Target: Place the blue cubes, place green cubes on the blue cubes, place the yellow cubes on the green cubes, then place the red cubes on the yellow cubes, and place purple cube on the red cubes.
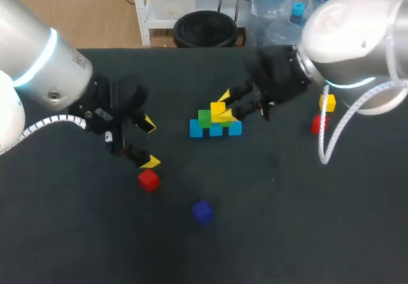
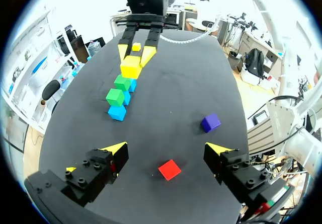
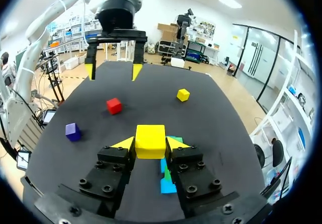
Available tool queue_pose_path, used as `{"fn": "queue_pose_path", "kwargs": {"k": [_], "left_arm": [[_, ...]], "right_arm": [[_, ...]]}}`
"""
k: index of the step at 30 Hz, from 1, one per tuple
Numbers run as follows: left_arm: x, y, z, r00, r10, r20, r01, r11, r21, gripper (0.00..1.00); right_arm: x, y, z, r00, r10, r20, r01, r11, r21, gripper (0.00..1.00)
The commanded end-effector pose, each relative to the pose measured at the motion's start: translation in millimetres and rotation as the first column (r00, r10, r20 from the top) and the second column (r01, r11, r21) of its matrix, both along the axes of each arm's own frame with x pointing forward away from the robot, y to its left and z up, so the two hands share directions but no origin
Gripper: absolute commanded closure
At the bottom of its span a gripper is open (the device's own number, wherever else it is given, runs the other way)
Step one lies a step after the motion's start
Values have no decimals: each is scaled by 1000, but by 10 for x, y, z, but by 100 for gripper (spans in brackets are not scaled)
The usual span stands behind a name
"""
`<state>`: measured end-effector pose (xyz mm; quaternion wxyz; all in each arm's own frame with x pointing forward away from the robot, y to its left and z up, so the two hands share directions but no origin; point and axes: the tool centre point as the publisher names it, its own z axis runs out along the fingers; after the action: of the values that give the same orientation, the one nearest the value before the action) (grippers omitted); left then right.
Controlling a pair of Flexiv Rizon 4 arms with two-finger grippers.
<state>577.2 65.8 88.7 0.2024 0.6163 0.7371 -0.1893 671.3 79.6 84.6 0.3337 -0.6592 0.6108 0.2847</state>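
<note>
The right gripper (image 1: pixel 224 105) hangs over the middle of the black table (image 1: pixel 287 233), its fingers closed on a yellow cube (image 1: pixel 218 109) above a row of blue cubes (image 1: pixel 215 129) that carries green cubes (image 1: pixel 204 118). The left gripper (image 1: pixel 150 142) is spread wide toward the left edge, with a red cube (image 1: pixel 148 179) just beside one tip. A purple cube (image 1: pixel 202 211) lies alone, nearer the robot's edge. A second yellow cube (image 1: pixel 327 102) and a second red cube (image 1: pixel 316 124) lie close together near the right edge
</note>
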Motion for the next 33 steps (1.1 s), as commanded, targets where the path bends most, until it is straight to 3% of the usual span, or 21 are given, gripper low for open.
{"fn": "queue_pose_path", "kwargs": {"k": [1, 33], "left_arm": [[11, 12, -8, 1000, -5, 0, 5, 1000, -5, 0], [11, 12, -8, 1000, -5, 0, 5, 1000, -5, 0]], "right_arm": [[122, 58, -68, 1000, -1, -17, 1, 1000, -1, 100], [414, 60, -233, 998, -36, -51, 36, 999, -12, 100]]}}
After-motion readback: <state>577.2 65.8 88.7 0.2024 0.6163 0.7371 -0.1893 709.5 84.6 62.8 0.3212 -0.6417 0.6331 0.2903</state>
